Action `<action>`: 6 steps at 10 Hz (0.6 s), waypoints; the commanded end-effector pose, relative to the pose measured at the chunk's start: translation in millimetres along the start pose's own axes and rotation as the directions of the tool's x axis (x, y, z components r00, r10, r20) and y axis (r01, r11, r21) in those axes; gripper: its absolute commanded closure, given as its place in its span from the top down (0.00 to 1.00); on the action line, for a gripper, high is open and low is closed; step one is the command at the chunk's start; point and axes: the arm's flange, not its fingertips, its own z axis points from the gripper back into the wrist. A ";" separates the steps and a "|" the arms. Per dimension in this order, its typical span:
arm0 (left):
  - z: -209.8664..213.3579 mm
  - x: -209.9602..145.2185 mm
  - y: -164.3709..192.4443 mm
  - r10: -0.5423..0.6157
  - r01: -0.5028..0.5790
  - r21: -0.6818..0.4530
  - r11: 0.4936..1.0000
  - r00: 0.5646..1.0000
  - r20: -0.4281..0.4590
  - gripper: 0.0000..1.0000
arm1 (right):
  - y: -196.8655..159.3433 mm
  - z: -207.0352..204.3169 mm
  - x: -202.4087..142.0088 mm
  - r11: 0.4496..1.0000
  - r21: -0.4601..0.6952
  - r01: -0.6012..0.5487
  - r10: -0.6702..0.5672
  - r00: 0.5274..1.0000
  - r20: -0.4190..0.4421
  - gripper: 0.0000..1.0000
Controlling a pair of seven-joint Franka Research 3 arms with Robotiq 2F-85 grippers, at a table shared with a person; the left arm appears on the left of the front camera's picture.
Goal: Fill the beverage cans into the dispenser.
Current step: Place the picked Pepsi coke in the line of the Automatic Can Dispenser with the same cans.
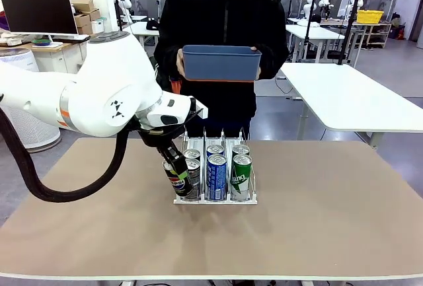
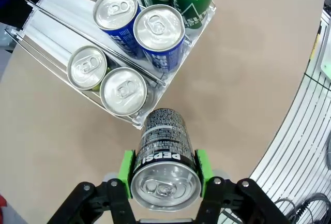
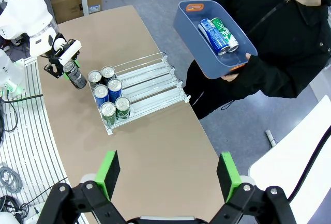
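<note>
We found the left gripper (image 2: 164, 166) closed on a black Pepsi can (image 2: 164, 141), its green pads (image 2: 127, 166) pressed against opposite sides just below the silver top. The can was tilted and lay just beside the dispenser (image 1: 215, 200), at 10 o'clock of the front lip in the front view. We could not tell whether its base touched the table (image 1: 330, 200).

The dispenser stood mid-table with six cans (image 1: 217, 175) upright at its front, two per lane: silver-topped dark ones at 9 o'clock, blue in the middle, green at 3 o'clock.

The right gripper (image 3: 169, 168) hung high over the table with its jaws spread wide and nothing between them.

At 12 o'clock of the dispenser a person (image 1: 225, 15) held a blue bin (image 1: 221, 65) in both hands. The front view gave the bin's outer wall, whereas the right wrist view looked into it and showed two cans (image 3: 217, 35), one blue and one green, lying inside. The left wrist and front views gave the held can's PEPSI lettering.
</note>
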 end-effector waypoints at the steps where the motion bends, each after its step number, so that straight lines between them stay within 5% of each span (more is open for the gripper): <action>1: -5.8 0.9 4.3 0.022 -0.020 -0.039 0.999 0.998 0.051 0.58 | 0.7 -0.3 -0.3 1.000 0.001 0.000 0.000 1.000 0.000 1.00; 6: -23.5 6.6 23.2 0.062 -0.062 -0.003 0.998 0.995 0.079 0.58 | 0.7 -0.3 -0.3 1.000 0.001 0.000 0.000 1.000 0.000 1.00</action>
